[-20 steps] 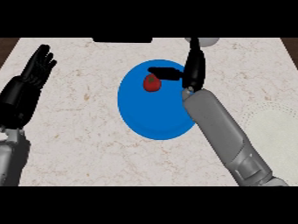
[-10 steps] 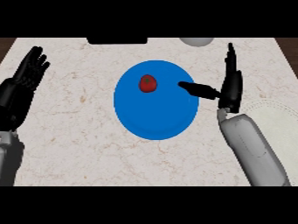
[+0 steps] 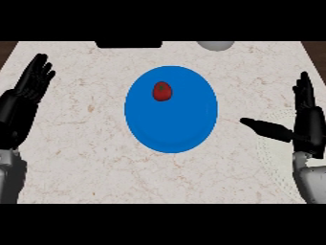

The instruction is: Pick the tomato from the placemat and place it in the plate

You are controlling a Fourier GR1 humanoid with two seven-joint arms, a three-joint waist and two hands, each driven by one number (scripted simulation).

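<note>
A red tomato point(image 3: 162, 91) lies on a plain blue plate point(image 3: 171, 125); the desk point(image 3: 88, 139) is pale, brown-veined marble.

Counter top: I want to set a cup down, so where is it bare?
Bare marble lies between the left hand and the blue plate, and below the plate toward the near edge. The tomato sits on the plate. It is crowded at the right: the right hand stands over the white placemat.

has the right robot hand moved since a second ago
Yes. The right robot hand has pulled back rightward, off the blue plate and away from the tomato.
</note>
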